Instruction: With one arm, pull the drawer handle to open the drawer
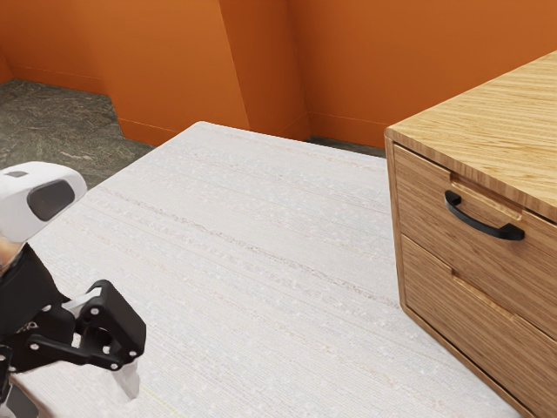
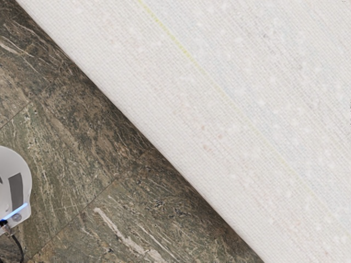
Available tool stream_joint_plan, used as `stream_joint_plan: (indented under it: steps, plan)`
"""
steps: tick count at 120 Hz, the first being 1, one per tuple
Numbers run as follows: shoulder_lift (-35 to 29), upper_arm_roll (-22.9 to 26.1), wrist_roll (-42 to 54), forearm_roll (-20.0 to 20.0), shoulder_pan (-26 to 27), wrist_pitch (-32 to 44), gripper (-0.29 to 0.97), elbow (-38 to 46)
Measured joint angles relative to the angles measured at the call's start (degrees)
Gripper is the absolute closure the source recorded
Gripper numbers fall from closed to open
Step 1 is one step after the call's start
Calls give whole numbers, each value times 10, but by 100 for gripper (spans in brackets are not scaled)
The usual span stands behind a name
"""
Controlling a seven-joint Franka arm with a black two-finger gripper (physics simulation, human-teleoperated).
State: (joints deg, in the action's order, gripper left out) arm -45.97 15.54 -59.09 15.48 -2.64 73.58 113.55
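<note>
A light wooden cabinet stands at the exterior view's right on the white table. Its upper drawer carries a curved black handle, and the drawer front sits flush with the cabinet face. A lower drawer below it has no visible handle. My gripper hangs low at the exterior view's lower left, near the table's front corner and far from the handle. Nothing is held in it.
Orange walls close off the back, and a dark stone floor lies beside the table. In the wrist view the table edge runs diagonally under my hand, with the white robot base off to the side.
</note>
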Motion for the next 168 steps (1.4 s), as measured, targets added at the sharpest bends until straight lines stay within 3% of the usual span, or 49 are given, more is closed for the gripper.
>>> stream_joint_plan:
  steps: [32,53,80,100,136,168]
  plan:
    - [5,-13,-85,0,6,52,0,14]
    - [77,6,-153,-3,37,90,0,-9]
    - [119,36,-246,-5,40,141,0,-24]
    - [184,48,-296,-34,38,172,0,-60]
    - [211,21,-316,-58,22,184,0,-75]
    - [316,41,-323,-69,23,188,0,-166]
